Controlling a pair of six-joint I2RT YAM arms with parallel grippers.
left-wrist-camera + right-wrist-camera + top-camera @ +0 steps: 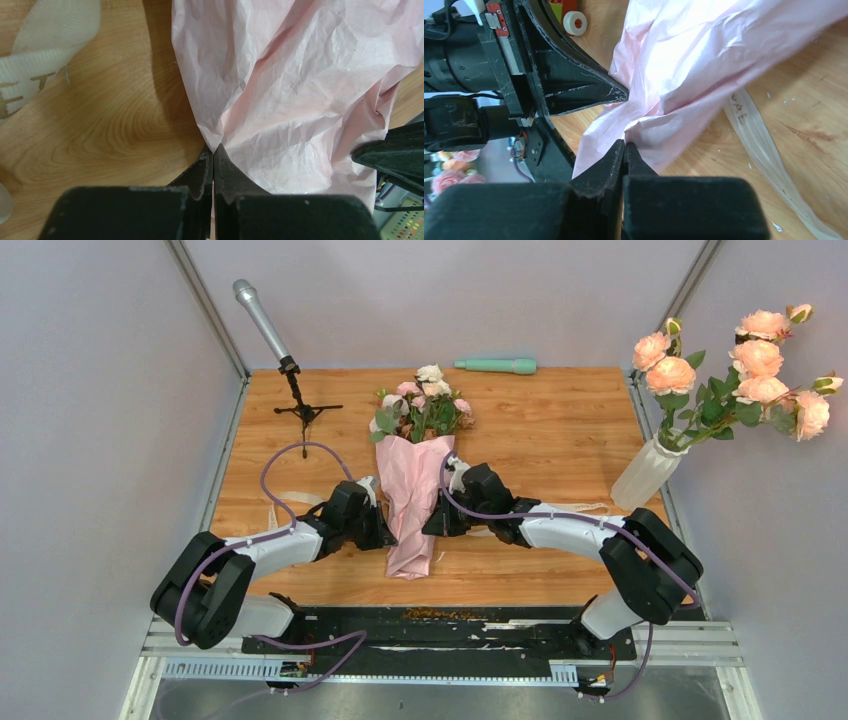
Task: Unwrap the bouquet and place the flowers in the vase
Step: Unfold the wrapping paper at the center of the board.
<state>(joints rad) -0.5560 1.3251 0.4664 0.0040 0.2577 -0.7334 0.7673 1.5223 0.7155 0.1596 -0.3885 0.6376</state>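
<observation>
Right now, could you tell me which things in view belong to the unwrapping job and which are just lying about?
Job: bouquet; pink paper wrap, pinched by left claw and right claw; white vase.
Lying about: microphone; mint-green cylinder; loose ribbon; peach roses.

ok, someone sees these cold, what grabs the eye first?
The bouquet of small pink and white roses in crinkled pink paper, lying at the centre of the wooden table with the left gripper and right gripper each pinched shut on its wrap from opposite sides. Next, the big peach-orange roses in the ribbed white vase at its right edge. A cream ribbon lies loose beside the paper.
</observation>
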